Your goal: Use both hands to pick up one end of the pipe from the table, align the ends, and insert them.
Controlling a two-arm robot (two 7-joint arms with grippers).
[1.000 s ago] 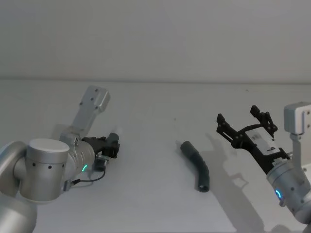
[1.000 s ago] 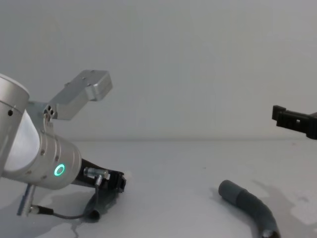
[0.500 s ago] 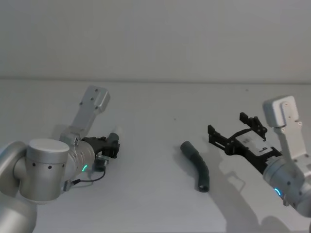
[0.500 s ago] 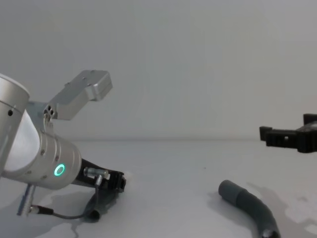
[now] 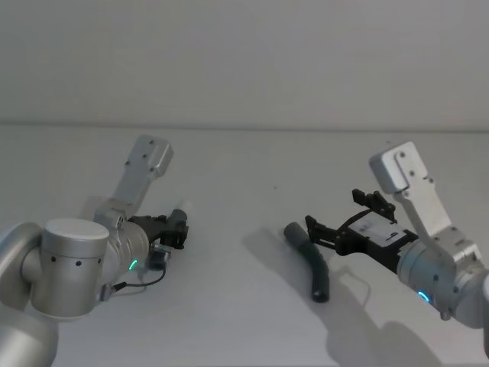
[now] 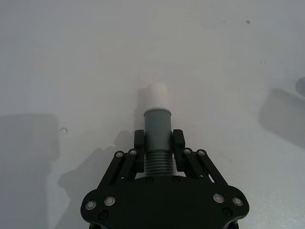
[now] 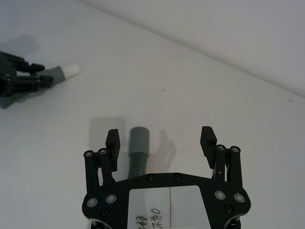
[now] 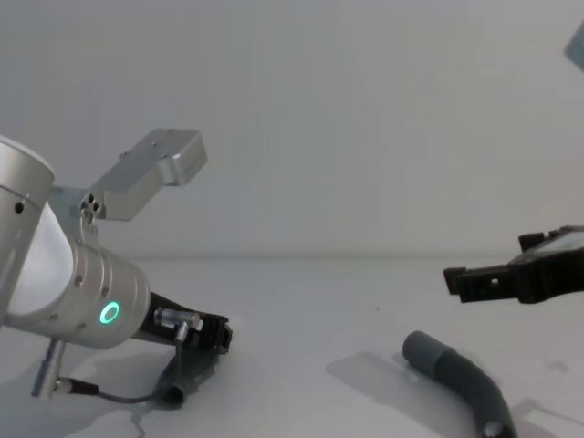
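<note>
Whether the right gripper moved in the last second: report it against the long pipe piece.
Yes. The right gripper has swung left and down toward the unmoved long pipe piece, open over its collar end.

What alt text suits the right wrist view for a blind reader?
The right gripper, open, points at the long pipe piece lying on the white table; farther off, the left gripper holds the white-tipped short piece.

Wall (image 5: 244, 61): plain pale grey, bare, rising at the far side.
Counter (image 5: 229, 321): matte white-grey, meeting the wall.
Light: soft, faint shadows.
</note>
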